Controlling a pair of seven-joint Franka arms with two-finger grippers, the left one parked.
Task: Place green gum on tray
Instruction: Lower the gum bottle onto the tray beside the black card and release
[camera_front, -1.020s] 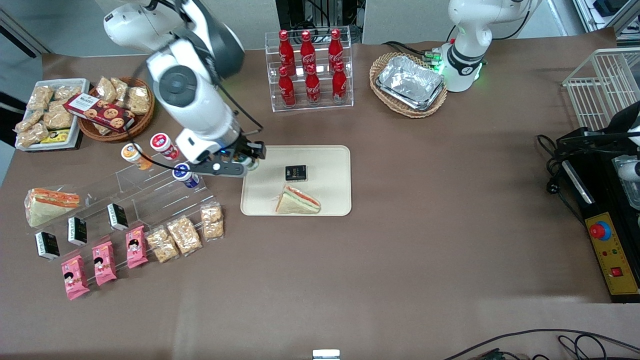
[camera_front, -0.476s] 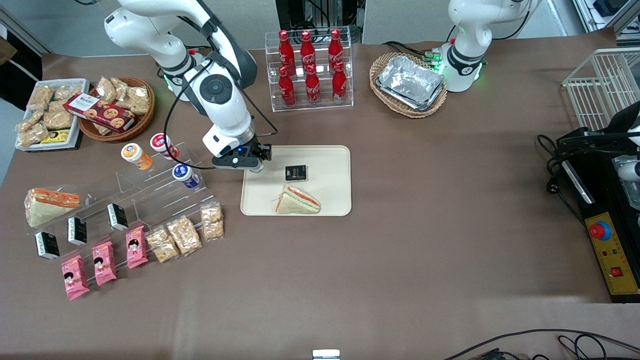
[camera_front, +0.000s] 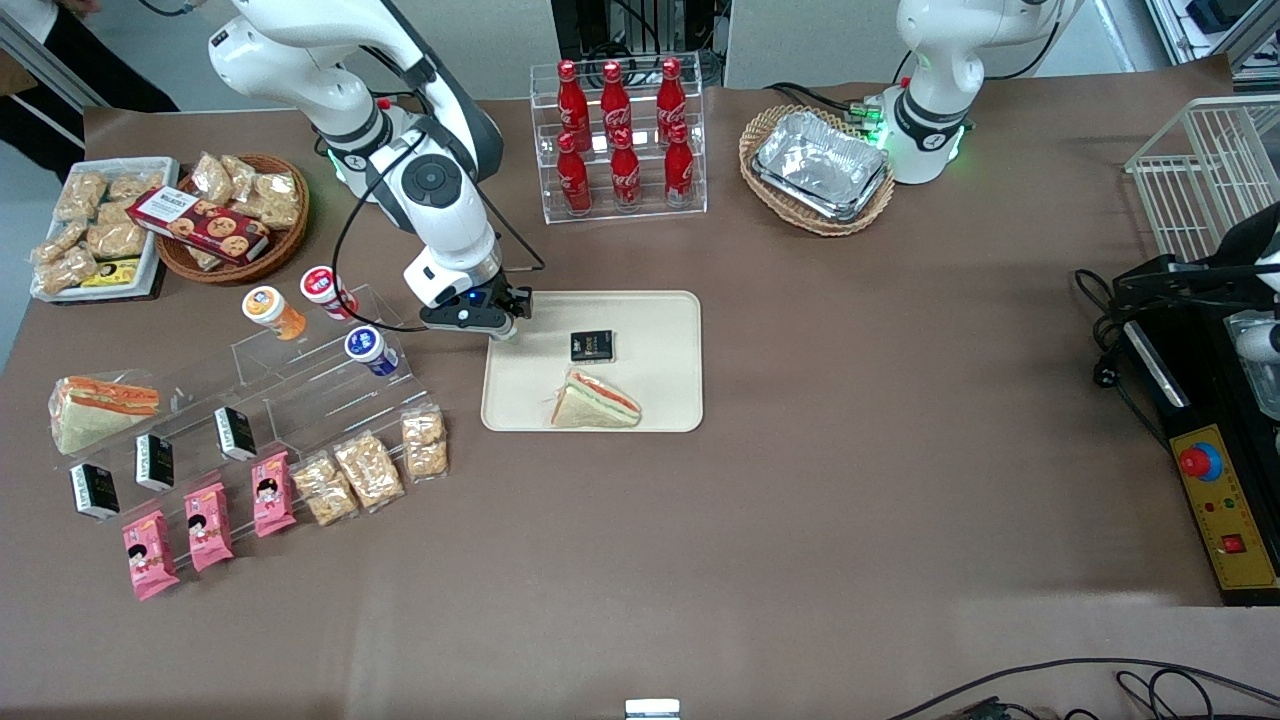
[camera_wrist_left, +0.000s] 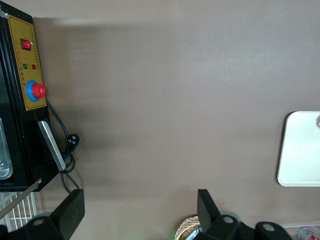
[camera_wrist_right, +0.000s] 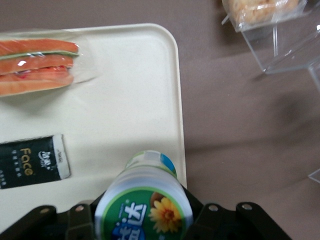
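Observation:
My right gripper (camera_front: 501, 326) is shut on the green gum (camera_front: 505, 333), a small bottle with a white lid printed green and yellow. It holds the gum just above the beige tray (camera_front: 660, 310), over the tray's edge nearest the working arm's end. In the right wrist view the gum (camera_wrist_right: 145, 202) sits between the black fingers (camera_wrist_right: 82, 220), its base over the tray's rim (camera_wrist_right: 176, 100). A wrapped sandwich (camera_front: 596, 400) and a black packet (camera_front: 591, 346) lie on the tray.
A clear tiered rack (camera_front: 300, 370) beside the tray carries orange (camera_front: 272, 312), red (camera_front: 326, 291) and blue (camera_front: 371, 351) canisters, with snack packs nearer the camera. A cola bottle rack (camera_front: 620, 140) and a wicker basket of foil trays (camera_front: 818, 170) stand farther from the camera.
The right arm has swung from over the rack to the tray's edge with the gum in its grip, and has come down closer to the tray.

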